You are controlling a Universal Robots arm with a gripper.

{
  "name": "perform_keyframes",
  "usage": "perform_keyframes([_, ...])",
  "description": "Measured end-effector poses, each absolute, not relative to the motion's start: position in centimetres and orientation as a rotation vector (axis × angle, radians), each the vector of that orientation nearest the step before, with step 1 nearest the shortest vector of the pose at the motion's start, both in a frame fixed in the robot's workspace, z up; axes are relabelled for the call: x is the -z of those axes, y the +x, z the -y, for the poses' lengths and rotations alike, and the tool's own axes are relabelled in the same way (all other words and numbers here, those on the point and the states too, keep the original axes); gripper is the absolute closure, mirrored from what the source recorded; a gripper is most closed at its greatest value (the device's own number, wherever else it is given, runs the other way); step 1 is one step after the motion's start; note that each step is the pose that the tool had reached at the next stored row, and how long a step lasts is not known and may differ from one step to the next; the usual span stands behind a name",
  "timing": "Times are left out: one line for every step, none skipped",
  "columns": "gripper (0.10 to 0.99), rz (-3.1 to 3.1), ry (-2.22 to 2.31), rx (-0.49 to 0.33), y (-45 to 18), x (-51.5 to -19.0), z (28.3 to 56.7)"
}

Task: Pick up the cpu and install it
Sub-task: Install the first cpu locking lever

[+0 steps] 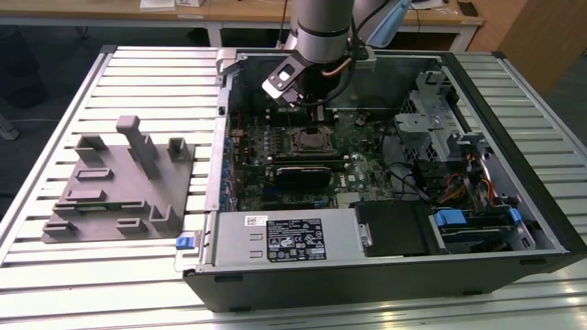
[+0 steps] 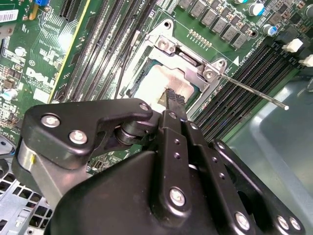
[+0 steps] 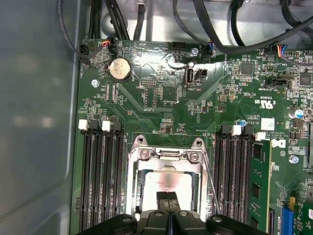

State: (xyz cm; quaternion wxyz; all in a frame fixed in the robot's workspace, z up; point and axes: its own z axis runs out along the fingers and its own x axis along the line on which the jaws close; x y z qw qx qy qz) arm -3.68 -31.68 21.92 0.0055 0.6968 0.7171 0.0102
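The cpu [image 3: 164, 182], a pale silver square, lies flat inside the metal-framed socket [image 3: 166, 154] on the green motherboard [image 3: 161, 93]. Both wrist views show it, the second wrist view with the cpu [image 2: 149, 84] at a slant. My gripper [image 3: 167, 199] hangs straight above it, its two black fingertips pressed together with no gap, right over the chip's top near one edge. In the exterior view the gripper [image 1: 312, 129] reaches down into the open computer case over the socket with the cpu [image 1: 312, 142]. Whether the tips touch the chip is not clear.
A thin socket lever [image 2: 254, 93] sticks out beside the frame. Memory slots [image 3: 100, 181] flank the socket. A black heatsink block [image 1: 298, 176] sits just in front, the power supply [image 1: 284, 237] nearer. A grey fixture [image 1: 119, 185] stands on the slatted table at the exterior view's left.
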Motion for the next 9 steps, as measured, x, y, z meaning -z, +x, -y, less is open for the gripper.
perform_keyframes([0.980, -2.248, 2.178, -0.032, -3.68, -22.08, 31.68])
perform_keyframes([0.980, -2.251, 2.176, -0.032, -3.68, -22.10, 31.68])
perform_keyframes([0.980, -2.251, 2.175, -0.032, -3.68, -22.10, 31.68])
perform_keyframes([0.980, -2.251, 2.175, -0.032, -3.68, -22.10, 31.68])
perform_keyframes([0.980, -2.252, 2.175, -0.032, -3.68, -22.10, 31.68])
perform_keyframes([0.980, -2.252, 2.175, -0.032, -3.68, -22.10, 31.68])
perform_keyframes([0.980, -2.252, 2.175, -0.032, -3.68, -22.10, 31.68])
perform_keyframes([0.980, -2.252, 2.175, -0.032, -3.68, -22.10, 31.68])
perform_keyframes([0.980, -2.252, 2.174, -0.032, -3.68, -22.10, 31.68])
